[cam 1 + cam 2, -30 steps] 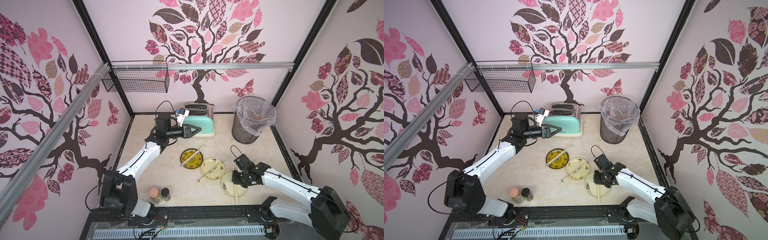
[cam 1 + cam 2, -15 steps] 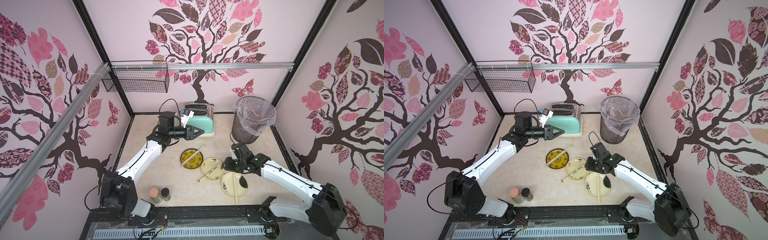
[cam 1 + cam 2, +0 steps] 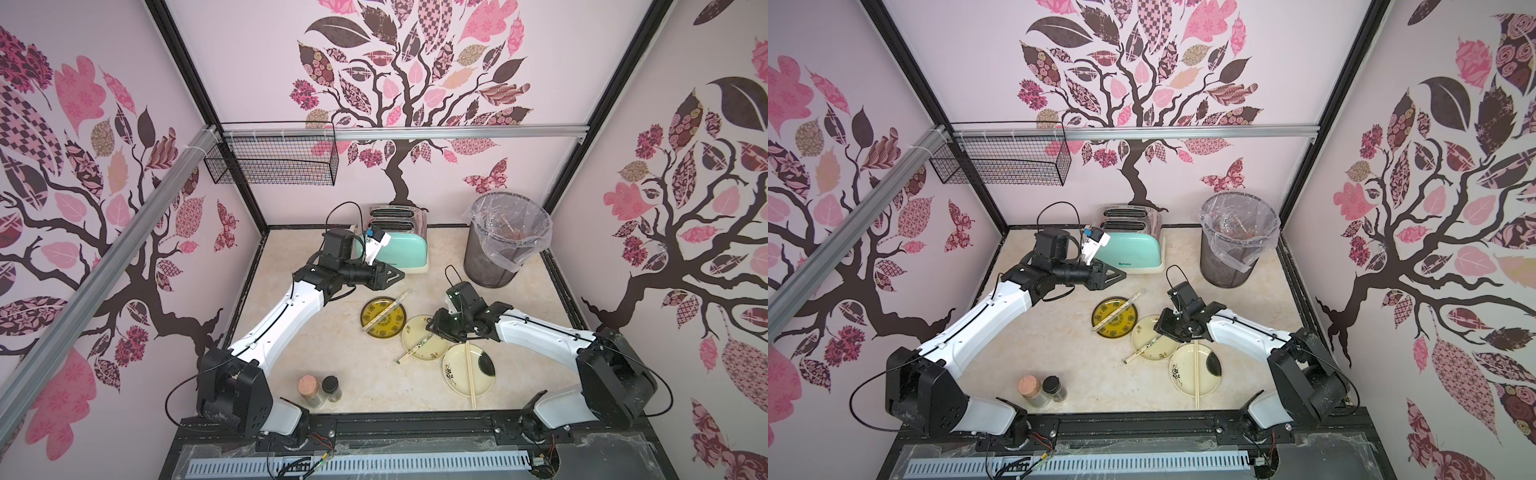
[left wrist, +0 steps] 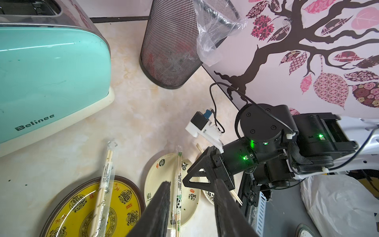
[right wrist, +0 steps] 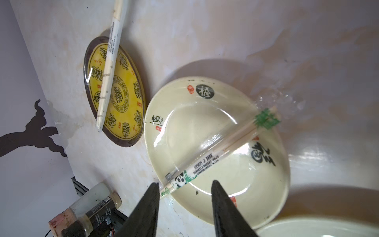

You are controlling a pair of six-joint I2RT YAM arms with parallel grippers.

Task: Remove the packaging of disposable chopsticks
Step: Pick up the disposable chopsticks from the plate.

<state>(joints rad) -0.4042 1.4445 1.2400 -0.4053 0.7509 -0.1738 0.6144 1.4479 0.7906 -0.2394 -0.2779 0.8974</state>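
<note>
Packaging in the form of a clear sleeve with panda and green print (image 5: 215, 156) still wraps one pair of chopsticks across the middle cream plate (image 5: 164, 98). My right gripper (image 5: 185, 182) hangs open just above that pair's far half, touching nothing. Another sleeved pair (image 3: 386, 309) lies across the yellow plate (image 3: 365, 309). Bare disposable chopsticks (image 3: 469, 374) rest on the nearest cream plate (image 3: 486, 384). My left gripper (image 3: 397, 275) hovers open and empty in front of the toaster, above the table; in its wrist view (image 4: 192, 181) the panda sleeve (image 4: 178, 176) shows below.
A mint toaster (image 3: 401, 249) stands at the back. To its right is a mesh bin with a clear liner (image 3: 505, 239). Two spice jars (image 3: 320, 388) stand near the front edge. A wire basket (image 3: 274, 160) hangs on the back wall.
My right gripper has moved from over the nearest plate to the middle plate, and its jaws have opened wider. The left gripper has shifted only slightly.
</note>
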